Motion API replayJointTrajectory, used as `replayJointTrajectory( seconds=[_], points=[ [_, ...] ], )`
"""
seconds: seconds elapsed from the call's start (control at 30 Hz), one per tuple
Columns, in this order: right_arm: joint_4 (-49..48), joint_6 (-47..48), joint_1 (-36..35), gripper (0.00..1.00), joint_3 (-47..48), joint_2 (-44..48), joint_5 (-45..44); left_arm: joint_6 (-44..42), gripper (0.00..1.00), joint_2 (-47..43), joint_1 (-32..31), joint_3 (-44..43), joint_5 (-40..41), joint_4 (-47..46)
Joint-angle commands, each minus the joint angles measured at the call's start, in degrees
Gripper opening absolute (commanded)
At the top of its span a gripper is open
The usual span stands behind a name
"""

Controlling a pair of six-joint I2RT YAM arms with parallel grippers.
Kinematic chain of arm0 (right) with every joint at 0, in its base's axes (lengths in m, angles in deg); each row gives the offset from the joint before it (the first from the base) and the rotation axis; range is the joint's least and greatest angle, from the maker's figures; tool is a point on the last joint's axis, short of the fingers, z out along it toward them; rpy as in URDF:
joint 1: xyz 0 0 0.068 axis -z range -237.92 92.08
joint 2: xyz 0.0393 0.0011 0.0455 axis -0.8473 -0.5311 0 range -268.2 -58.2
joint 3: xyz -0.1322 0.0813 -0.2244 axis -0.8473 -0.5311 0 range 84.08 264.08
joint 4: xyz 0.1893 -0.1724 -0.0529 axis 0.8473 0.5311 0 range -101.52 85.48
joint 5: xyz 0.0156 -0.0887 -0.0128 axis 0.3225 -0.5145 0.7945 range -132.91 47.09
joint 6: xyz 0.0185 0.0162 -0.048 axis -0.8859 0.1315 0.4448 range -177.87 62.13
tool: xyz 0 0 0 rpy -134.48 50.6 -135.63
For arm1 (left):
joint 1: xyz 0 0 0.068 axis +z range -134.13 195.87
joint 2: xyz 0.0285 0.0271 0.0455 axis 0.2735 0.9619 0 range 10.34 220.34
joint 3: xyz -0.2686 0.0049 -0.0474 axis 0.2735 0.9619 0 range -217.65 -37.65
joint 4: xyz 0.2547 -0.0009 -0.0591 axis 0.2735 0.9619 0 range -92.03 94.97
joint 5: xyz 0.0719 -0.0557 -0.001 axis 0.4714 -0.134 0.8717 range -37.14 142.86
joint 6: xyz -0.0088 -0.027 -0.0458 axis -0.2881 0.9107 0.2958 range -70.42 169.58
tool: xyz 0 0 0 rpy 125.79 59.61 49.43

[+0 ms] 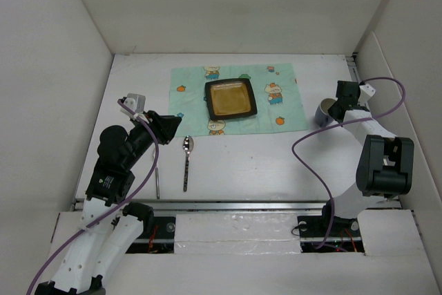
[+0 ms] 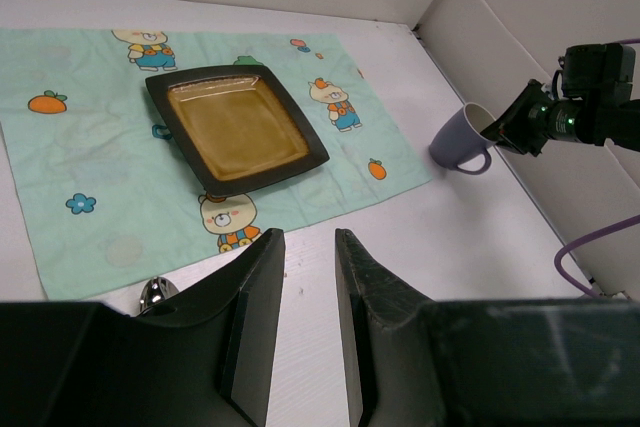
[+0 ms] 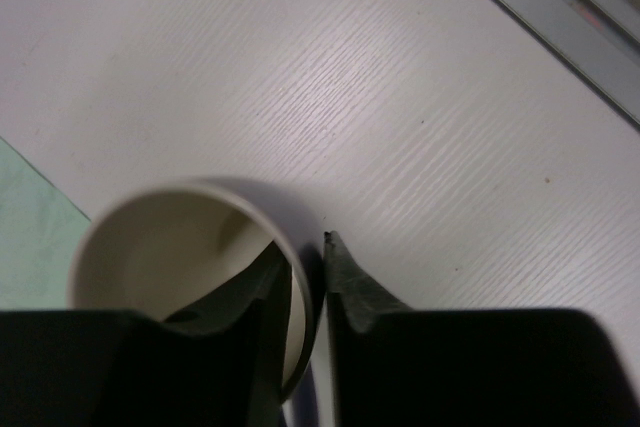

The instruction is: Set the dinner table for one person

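Right wrist view, lower centre: pinching the mug wall with the right gripper, above the dinner table filling the upper frame. Left wrist view, bottom: holding the left gripper narrowly parted, empty, over it.

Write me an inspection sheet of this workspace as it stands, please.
Surface: white dinner table, matte, no spills seen; metal rail along its near edge.
Job's things: green mat flat at far centre, plate on it; spoon on the bare table by the mat's near-left corner; thin utensil left of the spoon, type unclear; mug right of the mat.
Clutter: nothing seen.
Grippers: left gripper open, holding nothing; right gripper shut on the mug's rim, one finger inside.
Cables: right purple cable loops over the table; left purple cable follows its arm.
Surroundings: white walls on three sides.
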Motion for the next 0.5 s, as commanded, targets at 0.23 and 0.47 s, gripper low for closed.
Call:
replayJointTrajectory(
  seconds=[0.23,0.47],
  points=[
    [-6.0,5.7,-2.6,0.0,7.6,5.0,4.4,-0.9,0.25,1.6,-0.3,-2.3,-0.6,-1.6],
    [7.6,13.6,-10.8,0.0,41.7,-17.1,2.9,-1.3,0.25,3.5,-0.3,-2.4,0.6,-1.0]
  ],
)
